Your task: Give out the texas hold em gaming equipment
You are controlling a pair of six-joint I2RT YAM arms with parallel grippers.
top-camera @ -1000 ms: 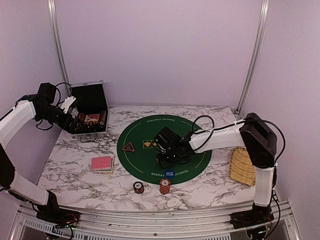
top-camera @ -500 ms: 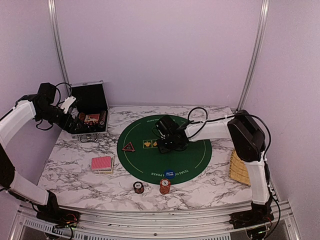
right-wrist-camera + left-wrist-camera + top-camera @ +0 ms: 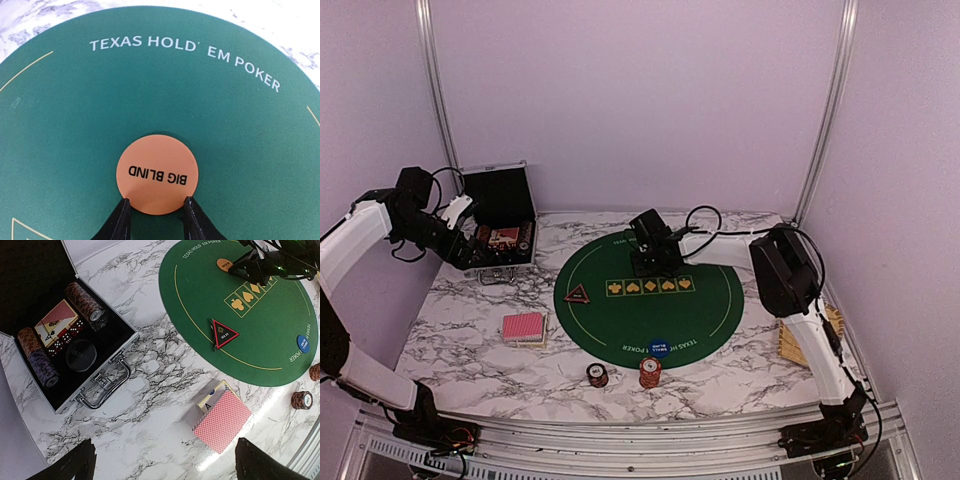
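Over on the far side of the round green felt mat [image 3: 710, 312], the right gripper [image 3: 156, 201] had its jaws partway closed. Both fingertips were pressed against the rim of the flat orange round button [image 3: 157, 173] marked BIG BLIND, so it had that pinched by its near edge. The button sat just below the white TEXAS HOLD' EM POKER lettering; couldn't tell if it was resting on the felt or just off it.

Meanwhile the left gripper [image 3: 164, 452] hung above the white marble table [image 3: 150, 405], jaws spread as wide as they go, nothing in them. Close by was the open black hard case with silver edges [image 3: 496, 200], with chip rolls and cards inside.

On the marble just off the mat's left edge lay the red-backed deck of playing cards [image 3: 222, 421]. On the felt were the small dark triangular marker [image 3: 223, 334] near that edge and the small round blue chip [image 3: 302, 343] on the near side. An orange-red chip stack [image 3: 650, 373] and a dark chip stack [image 3: 597, 375] stood just in front of the mat. Off to the right was the tan woven wicker tray [image 3: 804, 345], partly behind the arm.
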